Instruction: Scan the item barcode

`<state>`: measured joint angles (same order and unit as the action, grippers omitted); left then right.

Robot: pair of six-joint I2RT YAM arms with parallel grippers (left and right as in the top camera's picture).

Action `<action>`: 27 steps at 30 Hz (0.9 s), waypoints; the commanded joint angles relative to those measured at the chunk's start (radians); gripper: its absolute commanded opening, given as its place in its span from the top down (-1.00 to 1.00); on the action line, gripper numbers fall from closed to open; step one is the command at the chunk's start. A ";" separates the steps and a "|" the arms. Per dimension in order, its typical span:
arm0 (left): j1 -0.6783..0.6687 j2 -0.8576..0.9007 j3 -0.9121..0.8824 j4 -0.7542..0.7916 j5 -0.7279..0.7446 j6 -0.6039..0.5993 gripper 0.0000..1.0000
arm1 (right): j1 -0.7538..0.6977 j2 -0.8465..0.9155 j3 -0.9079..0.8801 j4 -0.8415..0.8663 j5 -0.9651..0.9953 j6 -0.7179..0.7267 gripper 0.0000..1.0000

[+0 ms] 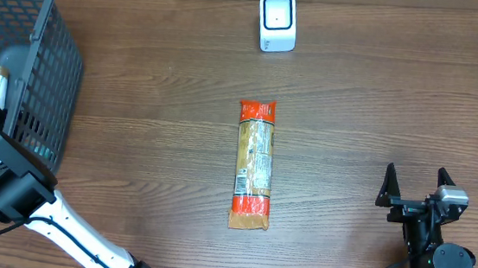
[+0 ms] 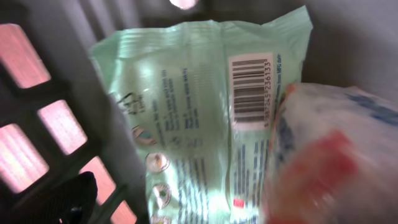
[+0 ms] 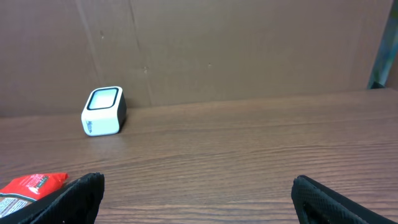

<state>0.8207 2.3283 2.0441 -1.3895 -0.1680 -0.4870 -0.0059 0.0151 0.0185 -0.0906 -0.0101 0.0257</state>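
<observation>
Overhead view is showing a white scanner [image 1: 277, 22] standing at the far side of the brown table [image 1: 155, 101]. A long packet [image 1: 254, 164] with orange ends is lying flat on the table, nearer the robot than the scanner, in line with it and well apart from it. A dark basket [image 1: 48, 83] is sitting far to the left of the scanner. The left arm [image 1: 1, 178] is reaching down into this basket.

The left wrist camera is looking inside the basket [image 2: 37, 81]. A green packet [image 2: 186, 124] is lying there with its barcode [image 2: 250, 90] facing the camera. A blurry packet [image 2: 329, 162] with red and blue on it is lying partly over it. Only one dark finger [image 2: 71, 198] of the left gripper is showing, but that gripper is wide open.

The right gripper [image 1: 416, 175] is waiting far to the right of the scanner, close to the robot. Its fingers are standing wide apart and holding nothing. In the right wrist view, the right gripper [image 3: 199, 199] is pointing toward the far side of the table, with the scanner [image 3: 104, 111] off to the left, and one orange end of the long packet [image 3: 31, 186] is peeking in, nearer than the scanner.
</observation>
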 commanded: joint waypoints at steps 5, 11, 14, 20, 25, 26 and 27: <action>0.005 0.009 -0.140 0.109 0.001 0.013 -1.00 | -0.002 -0.008 -0.010 0.006 0.012 -0.005 -1.00; 0.005 0.009 -0.196 0.167 0.002 0.013 0.61 | -0.002 -0.008 -0.010 0.006 0.012 -0.005 -1.00; 0.006 0.009 -0.166 0.149 0.013 0.013 0.92 | -0.002 -0.008 -0.010 0.007 0.012 -0.005 -1.00; 0.006 0.009 0.072 -0.014 0.035 0.024 0.92 | -0.002 -0.008 -0.010 0.006 0.012 -0.005 -1.00; 0.005 0.009 0.444 -0.216 0.039 0.040 0.92 | -0.002 -0.008 -0.010 0.006 0.012 -0.005 -1.00; 0.005 0.009 0.534 -0.254 0.039 0.043 0.92 | -0.002 -0.008 -0.010 0.006 0.012 -0.005 -1.00; 0.005 0.009 0.613 -0.284 0.039 0.043 0.92 | -0.002 -0.008 -0.010 0.006 0.012 -0.005 -1.00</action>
<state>0.8204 2.3650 2.4329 -1.6257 -0.1318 -0.4633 -0.0059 0.0151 0.0185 -0.0895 -0.0101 0.0257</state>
